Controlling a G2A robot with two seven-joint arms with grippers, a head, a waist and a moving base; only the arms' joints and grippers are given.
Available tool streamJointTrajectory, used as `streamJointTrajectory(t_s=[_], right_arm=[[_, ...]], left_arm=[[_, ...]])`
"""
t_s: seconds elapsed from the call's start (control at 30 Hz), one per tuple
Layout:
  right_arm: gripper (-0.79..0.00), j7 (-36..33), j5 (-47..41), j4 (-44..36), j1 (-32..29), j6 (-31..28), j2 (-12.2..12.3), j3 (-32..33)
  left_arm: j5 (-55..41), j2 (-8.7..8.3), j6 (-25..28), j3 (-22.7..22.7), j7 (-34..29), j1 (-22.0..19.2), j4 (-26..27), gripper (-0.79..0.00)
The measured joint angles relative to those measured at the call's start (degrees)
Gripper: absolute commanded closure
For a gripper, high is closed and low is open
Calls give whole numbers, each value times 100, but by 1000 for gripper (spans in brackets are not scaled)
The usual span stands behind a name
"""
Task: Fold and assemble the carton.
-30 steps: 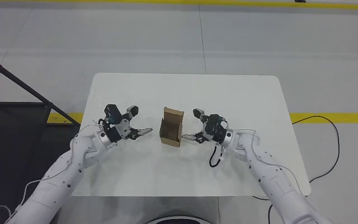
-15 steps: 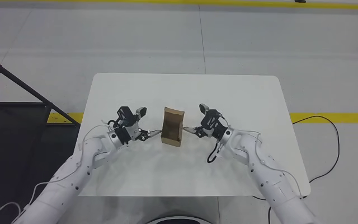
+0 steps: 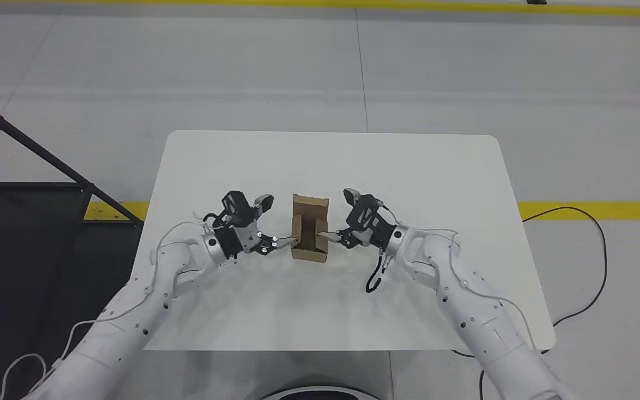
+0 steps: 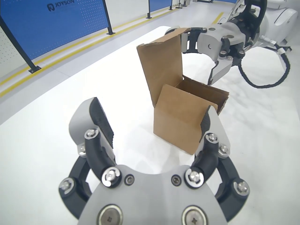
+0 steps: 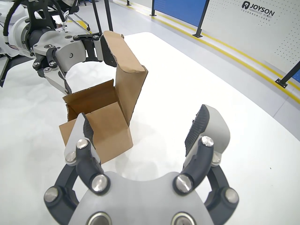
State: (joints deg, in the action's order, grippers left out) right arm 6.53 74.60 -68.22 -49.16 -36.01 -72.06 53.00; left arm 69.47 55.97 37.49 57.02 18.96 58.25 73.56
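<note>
Both arms are closing in on the carton [image 3: 309,228] from where they were a second ago, when the left claw was sitting well apart from it; the carton itself is staying put. On one side of the carton the left arm is reaching in low, its forearm angling across the table [image 3: 430,170]. The left gripper [image 3: 276,221] is spreading its jaws wide and gripping nothing. From the opposite side the right arm is mirroring it, with the right gripper [image 3: 336,216] likewise gaping and holding nothing.

The carton is standing upright and open-topped between the two claws, with one tall flap rising on its side away from the robot. Each claw is open beside the carton, one fingertip sitting at its side flap and the other out over the table. Whether the pads are actually pressing the cardboard is not showing clearly.

The carton is sitting well apart from every table edge, with white tabletop lying on all sides of it.
</note>
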Motion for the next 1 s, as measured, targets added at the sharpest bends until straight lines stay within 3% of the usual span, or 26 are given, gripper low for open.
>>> streamJointTrajectory(t_s=[0.47, 0.73, 1.0], right_arm=[[-785, -688, 120, -162, 74, 120, -38, -32], [-785, -979, 86, -270, 45, 132, -36, 28], [-785, -1120, 68, -302, 31, 128, -36, 81]], left_arm=[[116, 123, 211, -146, -151, -125, -55, -785], [-9, 184, -147, -50, -105, -95, -83, -785], [-342, 171, 550, 164, 180, -74, -167, -785]])
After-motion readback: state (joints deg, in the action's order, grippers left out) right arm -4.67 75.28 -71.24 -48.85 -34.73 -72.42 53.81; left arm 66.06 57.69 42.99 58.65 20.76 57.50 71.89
